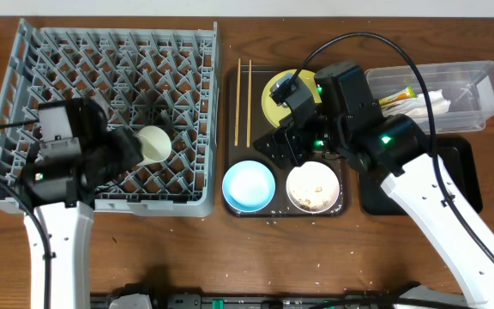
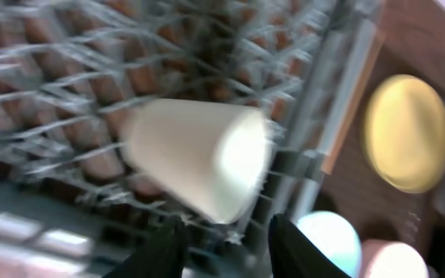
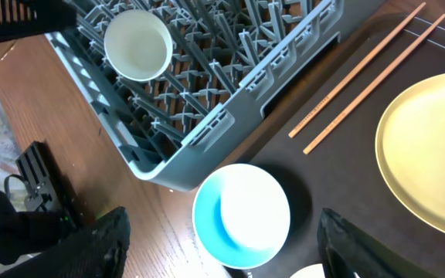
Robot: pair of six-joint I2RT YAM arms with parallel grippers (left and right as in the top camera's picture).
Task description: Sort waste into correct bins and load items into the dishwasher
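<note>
A small white cup (image 2: 199, 154) lies on its side among the pegs of the grey dishwasher rack (image 1: 101, 51). My left gripper (image 2: 226, 232) is open just behind it, with nothing between its fingers. My right gripper (image 3: 222, 220) hangs wide open above the light-blue bowl (image 3: 242, 212). On the brown tray, the blue bowl (image 1: 249, 185) sits beside a white bowl (image 1: 314, 187) holding food scraps. The yellow plate (image 1: 274, 96) is partly hidden by the right arm. Two chopsticks (image 1: 243, 101) lie left of it.
The clear tub (image 1: 466, 81) at the back right holds a white napkin (image 1: 427, 103) and a coloured wrapper (image 1: 397, 96). The black tray (image 1: 461, 172) lies in front of it, partly under my right arm. The brown serving tray (image 1: 230, 129) sits beside the rack.
</note>
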